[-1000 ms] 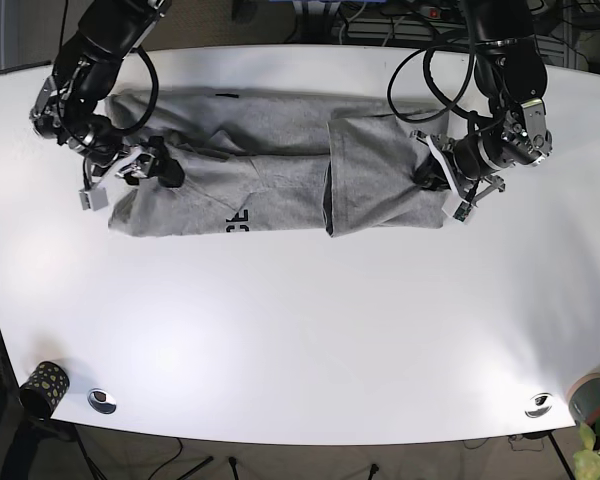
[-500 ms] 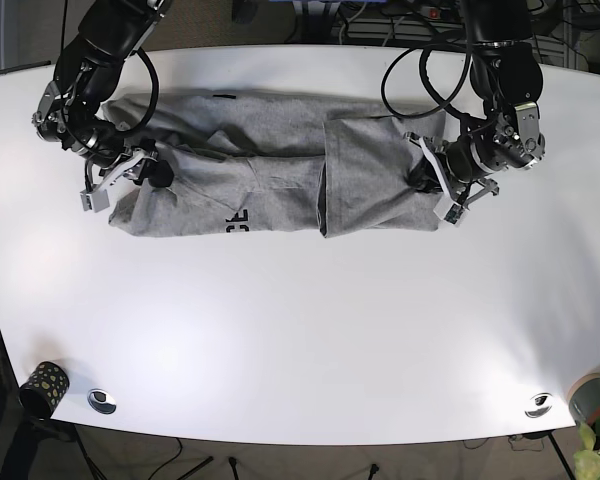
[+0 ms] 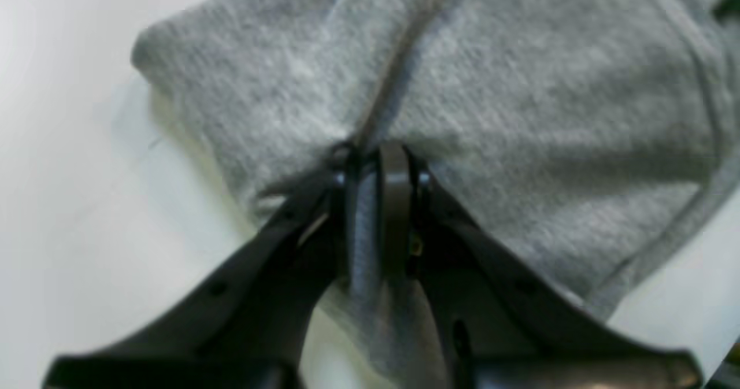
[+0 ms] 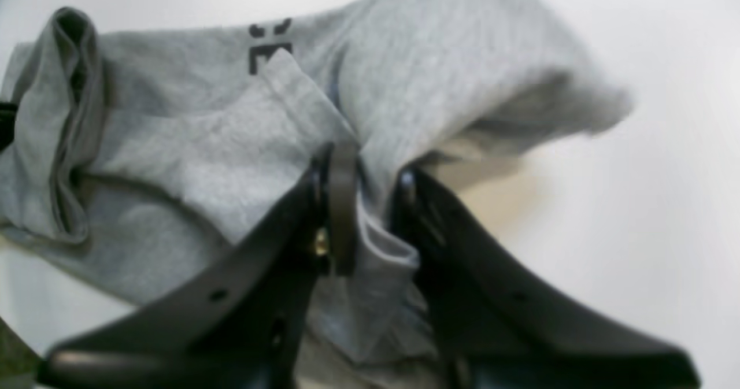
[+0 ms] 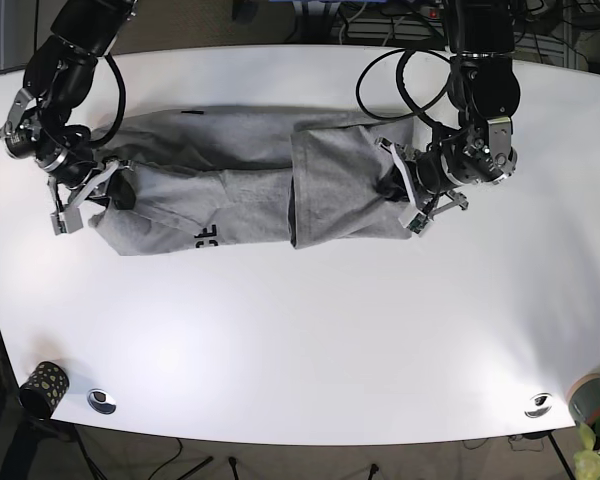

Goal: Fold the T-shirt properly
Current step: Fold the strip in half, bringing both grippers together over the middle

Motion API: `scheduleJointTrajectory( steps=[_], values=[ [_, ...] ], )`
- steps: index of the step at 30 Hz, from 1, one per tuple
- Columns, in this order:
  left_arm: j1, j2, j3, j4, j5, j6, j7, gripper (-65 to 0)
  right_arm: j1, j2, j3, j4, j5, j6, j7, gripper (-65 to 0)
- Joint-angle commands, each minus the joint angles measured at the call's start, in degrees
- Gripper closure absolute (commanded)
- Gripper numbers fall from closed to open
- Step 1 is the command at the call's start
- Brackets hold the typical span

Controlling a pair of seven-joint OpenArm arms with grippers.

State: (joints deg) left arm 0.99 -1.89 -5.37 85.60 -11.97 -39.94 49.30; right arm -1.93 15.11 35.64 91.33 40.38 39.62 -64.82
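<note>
A grey T-shirt [image 5: 240, 180] with dark lettering lies partly folded across the far half of the white table [image 5: 300, 340]. Its right part is folded over as a flap [image 5: 340, 185]. My left gripper [image 5: 393, 190] is shut on the shirt's right edge; its wrist view shows the black fingers [image 3: 393, 204] pinching grey cloth [image 3: 491, 88]. My right gripper [image 5: 113, 190] is shut on the shirt's left end; its wrist view shows cloth [image 4: 370, 250] bunched between the fingers [image 4: 341, 204], with the lettering [image 4: 269, 45] beyond.
A patterned dark cup [image 5: 42, 388] and a small metal disc [image 5: 102, 400] sit at the near left corner. Another metal disc [image 5: 538, 405] and a grey pot with a plant [image 5: 592, 400] are at the near right. Cables run behind the table's far edge.
Both grippers have moved left in the base view, my left one holding the cloth, and the whole shirt has slid left with them.
</note>
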Motion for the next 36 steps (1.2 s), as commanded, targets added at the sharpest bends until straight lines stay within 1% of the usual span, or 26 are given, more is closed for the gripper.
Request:
scheduleJointTrajectory(
  steps=[1, 5, 7, 10, 12, 14, 16, 18, 21, 25, 34, 36],
  values=[
    [-1.4, 1.8, 1.5, -3.4, 2.8, -0.1, 2.7, -6.0, 0.3, 0.7, 0.1, 4.2, 1.5, 0.38, 1.2, -0.8],
    [-2.3, 4.0, 3.2, -9.3, 2.9, -0.1, -0.3, -6.0, -0.7, 0.4, -0.2, 9.5, 1.6, 0.38, 1.1, -0.8],
    [-2.8, 5.6, 4.7, -12.3, 2.9, -0.1, -3.2, -6.0, -0.7, 0.2, -0.3, 12.1, 1.6, 0.38, 1.0, -0.8],
    [-3.9, 7.2, 6.5, -16.0, 2.9, 0.0, -5.6, -6.0, -0.6, -0.7, -1.0, 14.9, 1.7, 0.38, -0.8, -0.8],
    [-4.4, 7.9, 8.0, -18.1, 2.6, 2.2, -5.9, -6.1, -0.5, -1.0, -1.1, 16.6, 2.7, 0.38, -1.7, -0.8],
    [-5.3, 9.0, 9.2, -19.9, 2.6, 3.3, -6.0, -6.1, -0.5, -1.2, -1.2, 17.3, 5.6, 0.38, -2.0, -0.8],
    [-5.9, 10.3, 10.2, -21.3, 2.6, 3.9, -6.0, -6.1, -0.5, -1.3, -2.5, 17.5, 9.0, 0.38, -2.0, -0.8],
    [-6.0, 10.9, 10.4, -22.0, 2.6, 4.2, -6.0, -6.1, -0.5, -1.3, -4.2, 17.5, 9.9, 0.38, -2.0, -0.8],
    [-6.1, 10.9, 10.4, -22.3, 2.6, 4.8, -6.3, -6.1, -0.5, -1.7, -6.1, 17.5, 9.8, 0.38, -2.0, -0.8],
    [-6.0, 10.9, 10.6, -22.3, 2.5, 5.0, -7.9, -6.1, -0.7, -5.0, -8.1, 17.4, 9.8, 0.38, -2.0, -0.8],
    [-6.3, 10.9, 10.5, -25.3, 2.5, 5.0, -10.8, -6.1, -1.1, -9.0, -11.6, 18.6, 9.9, 0.38, -2.0, -1.0],
    [-6.2, 10.9, 10.5, -25.3, 2.5, 5.0, -10.7, -6.1, -1.5, -9.4, -12.2, 18.7, 9.7, 0.38, -2.0, -1.1]
  ],
)
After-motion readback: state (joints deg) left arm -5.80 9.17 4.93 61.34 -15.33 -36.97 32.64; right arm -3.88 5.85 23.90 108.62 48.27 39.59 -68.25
